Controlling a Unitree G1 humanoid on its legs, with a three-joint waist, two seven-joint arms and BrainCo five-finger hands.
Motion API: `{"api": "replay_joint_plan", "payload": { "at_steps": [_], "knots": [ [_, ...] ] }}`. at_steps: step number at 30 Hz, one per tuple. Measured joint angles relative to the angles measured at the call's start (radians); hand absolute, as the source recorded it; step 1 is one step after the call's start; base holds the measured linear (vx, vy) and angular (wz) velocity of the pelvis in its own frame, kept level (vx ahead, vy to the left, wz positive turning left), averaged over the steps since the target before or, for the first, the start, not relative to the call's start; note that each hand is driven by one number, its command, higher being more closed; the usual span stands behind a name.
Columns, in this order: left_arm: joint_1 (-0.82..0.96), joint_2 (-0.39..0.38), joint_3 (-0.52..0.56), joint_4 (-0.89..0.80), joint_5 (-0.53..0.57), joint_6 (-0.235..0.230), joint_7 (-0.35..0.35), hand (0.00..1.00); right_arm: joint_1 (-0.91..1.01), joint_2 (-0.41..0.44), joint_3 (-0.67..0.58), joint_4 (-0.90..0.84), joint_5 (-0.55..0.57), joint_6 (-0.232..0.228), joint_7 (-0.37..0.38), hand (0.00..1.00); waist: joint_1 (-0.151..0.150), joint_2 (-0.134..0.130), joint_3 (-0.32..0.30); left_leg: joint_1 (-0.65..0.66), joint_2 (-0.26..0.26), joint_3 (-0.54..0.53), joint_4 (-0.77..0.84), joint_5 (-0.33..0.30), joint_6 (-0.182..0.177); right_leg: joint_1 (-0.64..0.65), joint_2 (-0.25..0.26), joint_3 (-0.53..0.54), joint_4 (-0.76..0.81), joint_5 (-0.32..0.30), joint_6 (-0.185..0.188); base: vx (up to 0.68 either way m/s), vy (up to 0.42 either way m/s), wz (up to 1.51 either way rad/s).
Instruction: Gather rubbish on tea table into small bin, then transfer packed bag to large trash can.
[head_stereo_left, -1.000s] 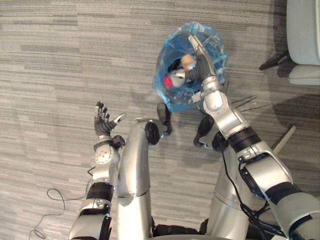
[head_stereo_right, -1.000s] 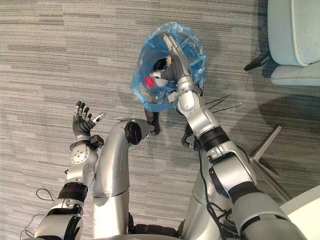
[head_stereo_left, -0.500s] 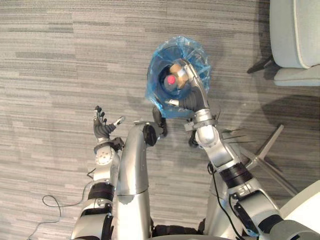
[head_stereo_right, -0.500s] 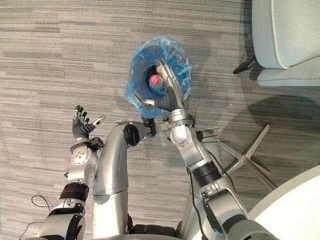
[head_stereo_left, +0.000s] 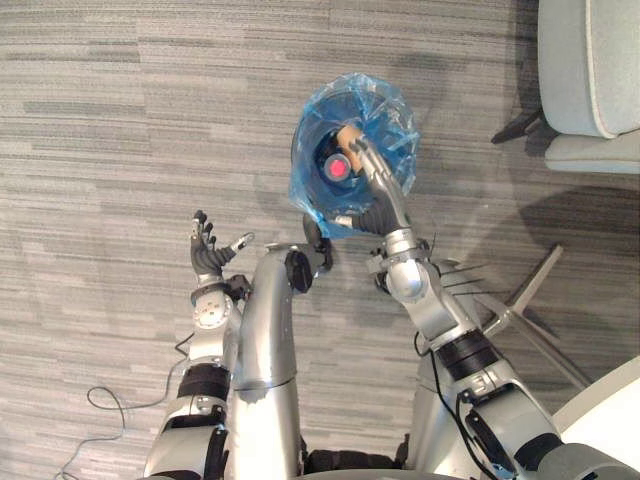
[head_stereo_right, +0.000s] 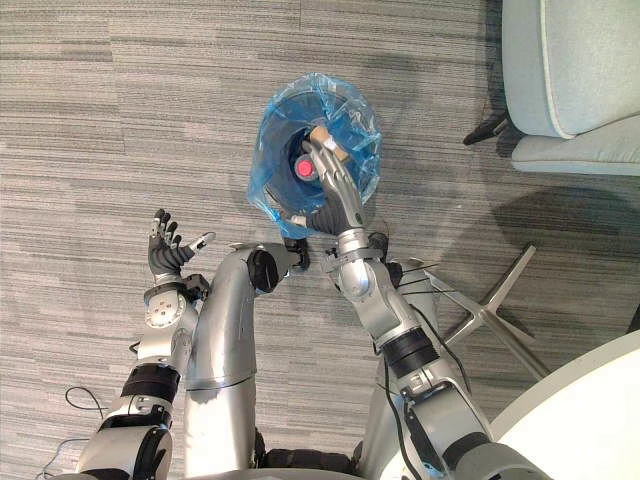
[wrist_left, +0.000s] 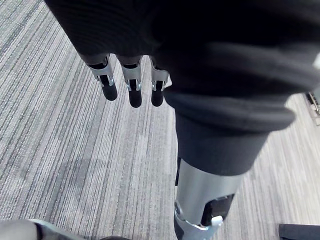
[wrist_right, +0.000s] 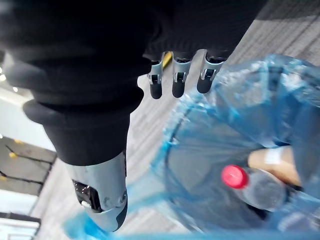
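Note:
A small bin lined with a blue plastic bag (head_stereo_left: 388, 112) stands on the carpet ahead of me. Inside lie a bottle with a red cap (head_stereo_left: 339, 168) and a tan piece of rubbish (head_stereo_left: 347, 135); the right wrist view shows the red cap (wrist_right: 234, 176) from close up. My right hand (head_stereo_left: 376, 203) reaches over the bin's near rim with straight fingers (wrist_right: 177, 80) above the opening, open and holding nothing. My left hand (head_stereo_left: 207, 255) hovers idle over the floor at the left, open and empty.
A pale upholstered chair (head_stereo_left: 590, 70) with dark legs (head_stereo_left: 515, 125) stands at the upper right. A metal star-shaped base (head_stereo_left: 520, 310) lies right of my right arm, and a white table edge (head_stereo_left: 612, 400) is at the lower right. Grey striped carpet lies all around.
My right arm has drawn back, so the hand now lies over the bin's near rim instead of across its far side. The camera has shifted. The left hand has stayed put.

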Motion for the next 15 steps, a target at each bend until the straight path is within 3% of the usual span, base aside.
{"api": "replay_joint_plan", "payload": {
  "at_steps": [7, 8, 15],
  "knots": [
    [-0.038, 0.008, 0.006, 0.049, -0.008, -0.020, 0.003, 0.00, -0.119, 0.015, 0.009, 0.216, -0.039, 0.055, 0.021, 0.00, 0.002, 0.000, 0.000, -0.054, -0.024, -0.009, -0.006, 0.017, 0.000, -0.056, -0.017, -0.001, 0.017, -0.001, 0.000, -0.05, 0.000, 0.10],
    [-0.039, 0.008, 0.003, 0.057, -0.013, -0.020, 0.002, 0.00, -0.136, 0.013, 0.007, 0.244, -0.041, 0.064, 0.021, 1.00, 0.002, 0.000, 0.000, -0.061, -0.030, -0.009, -0.007, 0.020, 0.000, -0.065, -0.021, 0.001, 0.023, -0.003, 0.002, -0.05, 0.008, 0.13],
    [-0.046, 0.012, -0.036, 0.096, -0.039, -0.016, -0.011, 0.00, -0.194, 0.012, -0.018, 0.324, -0.036, 0.093, 0.022, 1.00, 0.021, 0.000, 0.000, -0.074, -0.040, -0.007, -0.013, 0.028, -0.010, -0.083, -0.030, 0.006, 0.030, -0.006, 0.000, -0.06, 0.006, 0.06]
  ]
}}
